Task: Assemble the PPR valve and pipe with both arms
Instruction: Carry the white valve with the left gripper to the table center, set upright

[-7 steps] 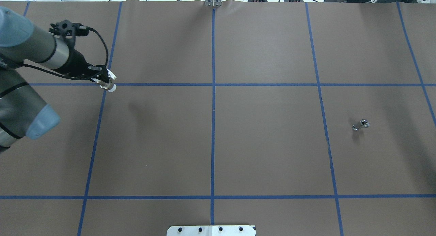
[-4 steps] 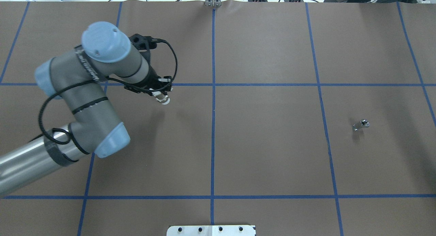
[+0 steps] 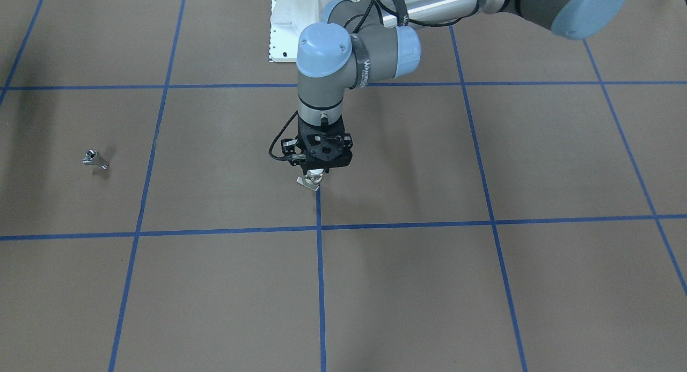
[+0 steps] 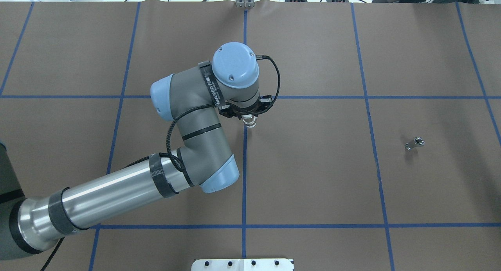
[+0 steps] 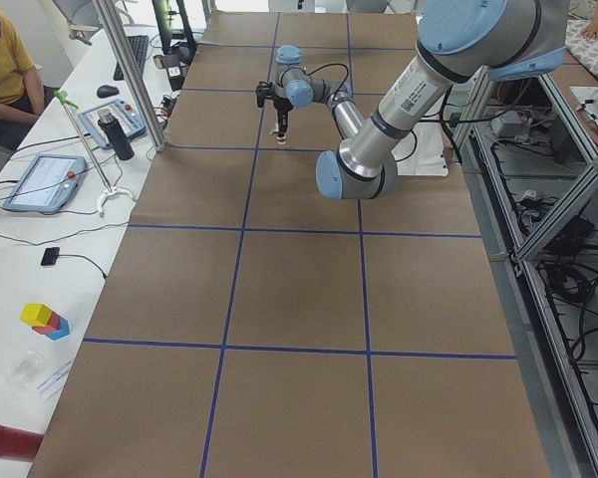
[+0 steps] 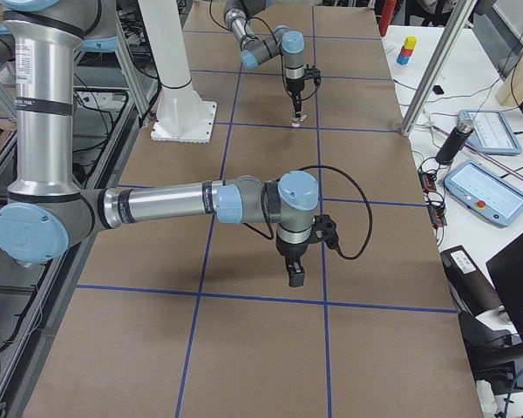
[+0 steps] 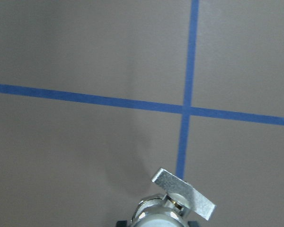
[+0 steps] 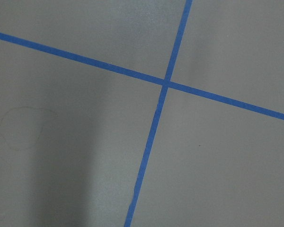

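Over the middle tape line [image 4: 244, 177], the valve [image 7: 182, 197] hangs above the surface [image 4: 313, 177], clamped tight in my left tool [image 3: 318, 171], lever jutting out below. A small metal part [image 4: 415, 143] lies well apart on my right side. My right tool [image 6: 295, 277] hangs near a tape crossing [image 8: 165, 83]; how far open, I cannot tell.

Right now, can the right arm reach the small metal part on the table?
Probably yes: nothing lies around the small metal part, and the left arm is away mid-table.
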`<state>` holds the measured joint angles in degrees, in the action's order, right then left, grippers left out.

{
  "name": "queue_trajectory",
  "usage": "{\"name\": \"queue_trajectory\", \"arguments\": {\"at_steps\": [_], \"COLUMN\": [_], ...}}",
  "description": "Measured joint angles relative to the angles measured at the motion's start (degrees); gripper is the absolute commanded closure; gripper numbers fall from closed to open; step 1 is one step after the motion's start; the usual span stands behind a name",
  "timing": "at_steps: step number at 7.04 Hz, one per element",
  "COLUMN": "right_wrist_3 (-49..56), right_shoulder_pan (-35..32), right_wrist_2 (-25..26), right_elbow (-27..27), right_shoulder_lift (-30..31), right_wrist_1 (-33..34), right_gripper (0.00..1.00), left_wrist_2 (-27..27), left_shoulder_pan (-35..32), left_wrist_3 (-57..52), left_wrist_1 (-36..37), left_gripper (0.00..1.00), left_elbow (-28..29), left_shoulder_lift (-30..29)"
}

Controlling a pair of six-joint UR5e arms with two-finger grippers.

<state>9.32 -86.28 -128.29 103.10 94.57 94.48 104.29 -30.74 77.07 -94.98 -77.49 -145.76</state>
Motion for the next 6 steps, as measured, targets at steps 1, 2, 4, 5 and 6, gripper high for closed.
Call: {"name": "queue_trajectory", "arguments": {"at_steps": [1, 2, 4, 5, 6], "right_wrist_3": [0.0, 0.0, 0.0, 0.0, 0.0], "right_shoulder_pan": [0.0, 0.0, 0.1, 0.0, 0.0], "right_wrist_2": [0.0, 0.0, 0.0, 0.0, 0.0], "right_elbow": [0.0, 0.0, 0.0, 0.0, 0.1], "right_shoulder_lift": [0.0, 0.0, 0.0, 0.0, 0.0], "right_wrist_1": [0.0, 0.0, 0.0, 0.0, 0.0], "right_gripper": [0.01, 0.01, 0.01, 0.01, 0.01], "left_wrist_2": [-0.3, -0.5, -0.6, -0.6, -0.6], "left_shoulder_pan": [0.2, 0.3, 0.3, 0.2, 0.2], "left_wrist_3": [-0.1, -0.7, -2.1, -2.4, -2.6], "left_wrist_1": [0.0, 0.0, 0.1, 0.0, -0.1], "left_gripper": [0.73, 0.73, 0.52, 0.22, 0.00], "left_elbow": [1.3, 1.7, 1.9, 1.9, 1.8], "left_shoulder_lift": [-0.7, -0.6, 0.3, 0.5, 0.6]}}
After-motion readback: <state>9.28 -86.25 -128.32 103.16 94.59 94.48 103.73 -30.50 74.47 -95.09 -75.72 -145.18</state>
